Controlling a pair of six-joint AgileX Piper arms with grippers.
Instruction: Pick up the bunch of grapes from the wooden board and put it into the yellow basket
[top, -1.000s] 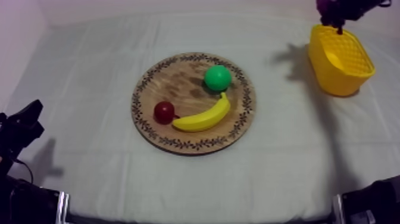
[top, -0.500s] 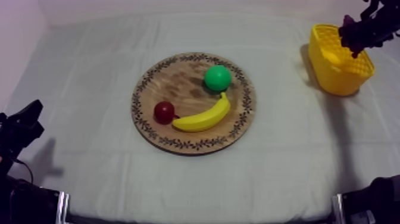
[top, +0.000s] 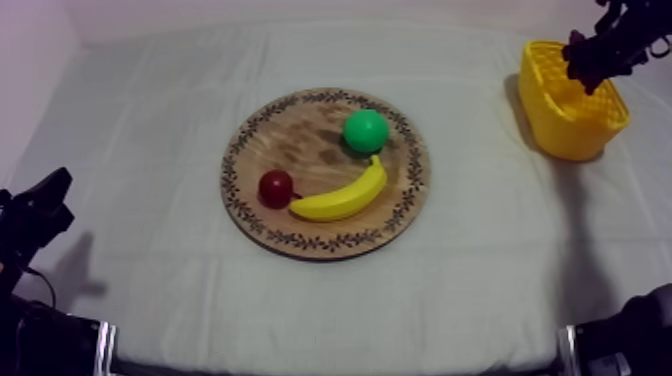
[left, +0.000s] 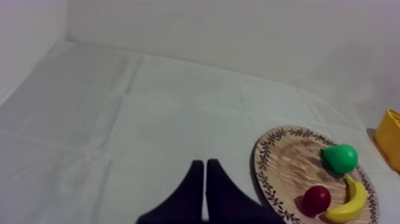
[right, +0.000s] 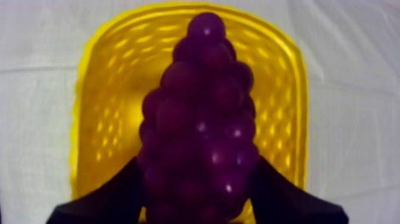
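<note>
A green pear (top: 366, 131), a yellow banana (top: 342, 197) and a small red fruit (top: 276, 188) lie close together. One end of the banana points up at the pear, and the other end is just beside the small red fruit (the smallest of the three). All around them is a grey-white cloth (top: 150, 130), a bit creased.

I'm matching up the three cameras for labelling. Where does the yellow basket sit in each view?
Top view: yellow basket at the far right, under the right gripper.
Left wrist view: the basket's edge beyond the wooden board, past the pear.
Right wrist view: the basket directly beneath the bunch of grapes that the right gripper holds.
Shared landmark: the grey-white cloth around the basket; the board links top and left wrist views.
</note>
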